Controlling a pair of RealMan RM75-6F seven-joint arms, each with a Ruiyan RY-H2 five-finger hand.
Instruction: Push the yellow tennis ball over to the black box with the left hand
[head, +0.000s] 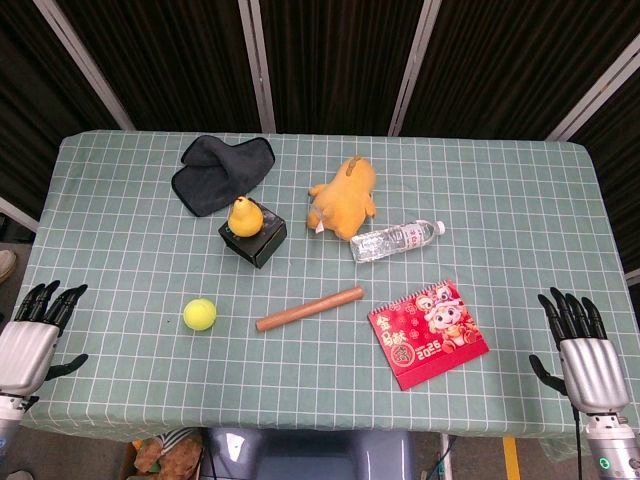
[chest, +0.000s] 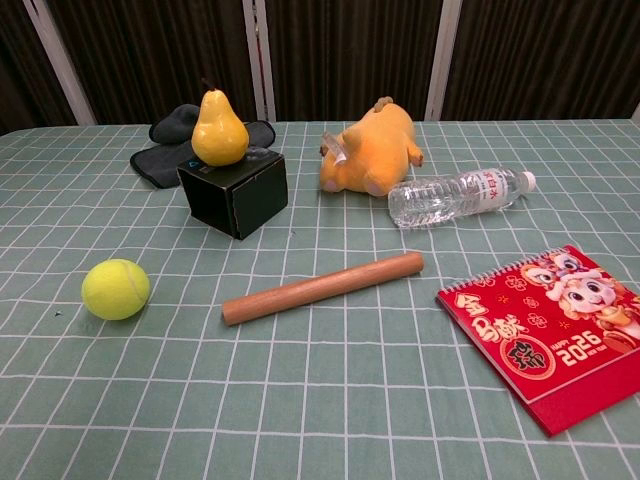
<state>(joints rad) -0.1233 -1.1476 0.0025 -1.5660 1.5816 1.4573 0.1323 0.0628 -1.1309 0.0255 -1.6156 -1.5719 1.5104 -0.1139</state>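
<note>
One yellow tennis ball (head: 199, 314) was seen lower left of centre, apart from the black box (head: 254, 240) up-right, topped by a pear (head: 244, 216). Left hand (head: 34, 335) at the lower-left edge was held empty, fingers spread, presumably poised for pushing; right hand (head: 580, 345) likewise

The head view looks steeply down from high above the near edge, taking in the whole desk (head: 520, 200). The chest view sits low and close, facing slantwise down across it. Both share the black box (head: 254, 240) (chest: 236, 190) and the middle clutter.
</note>
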